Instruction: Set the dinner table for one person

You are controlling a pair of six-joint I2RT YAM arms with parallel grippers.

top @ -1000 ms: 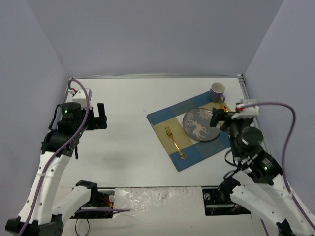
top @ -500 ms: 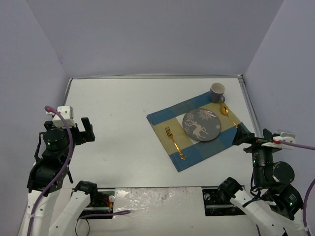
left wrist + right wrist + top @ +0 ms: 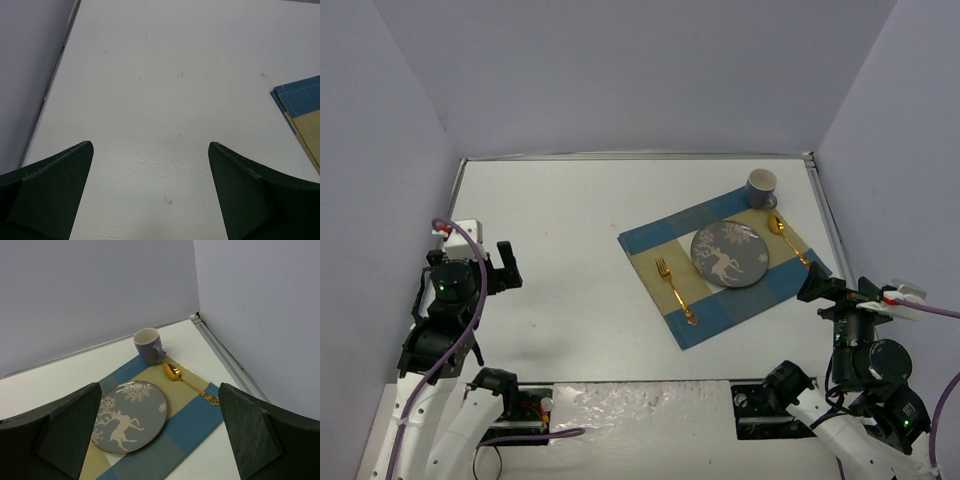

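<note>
The white counter spreads out ahead of both arm bases and fills the floor between the pale grey walls, with a thin metal rim along its far and side edges. On its right half a blue-and-beige checked mat lies turned at an angle to the edges. A grey plate with a white deer and snowflakes sits in the middle of the mat. A gold fork lies on the mat to the left of the plate, tines pointing away from the arms. A gold spoon lies on the mat to the right of the plate, its bowl at the far end. A purple mug stands upright at the mat's far corner, just beyond the spoon's bowl; whether it rests on the cloth or just off it I cannot tell. The left tool hangs over the bare left part of the counter, well apart from the mat, its fingers spread wide with nothing between them. The right tool hovers by the mat's near right corner, facing the plate, also spread wide and holding nothing.
</note>
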